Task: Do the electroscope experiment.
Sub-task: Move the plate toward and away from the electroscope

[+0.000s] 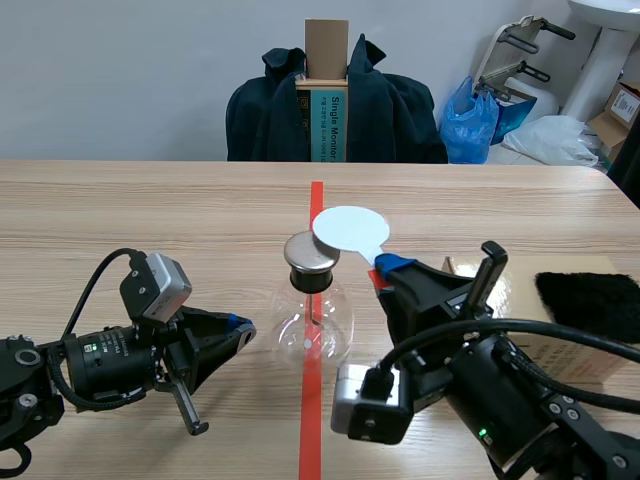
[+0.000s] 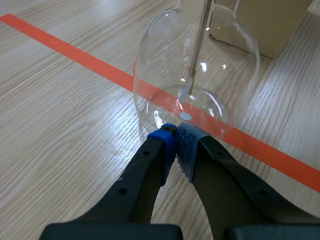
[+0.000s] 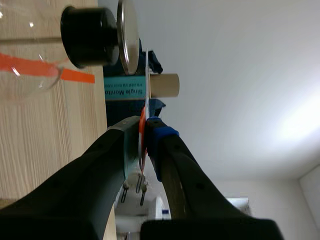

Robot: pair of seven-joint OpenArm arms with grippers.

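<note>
Standing on the tape line at the middle of the table (image 1: 150, 220), the glass electroscope (image 1: 316, 320) carries a metal cap (image 1: 312, 253). A white disc (image 1: 349, 230) hangs just beside that cap, its orange handle (image 3: 142, 120) pinched by the right gripper (image 1: 385, 272). The left gripper (image 1: 238, 325), fingers pressed together on nothing, lies low, tips just beside the flask's base. A black cloth (image 1: 590, 300) tops a cardboard box (image 1: 560, 345) nearby.

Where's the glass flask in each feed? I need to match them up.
Scene view: glass flask stands mid-table on the orange-red tape line.
Left wrist view: just ahead of the shut left tool.
Right wrist view: part of its glass, beside the black stopper, ahead of the right tool gripping the white disc.
Shared landmark: that tape line, under the flask.
</note>
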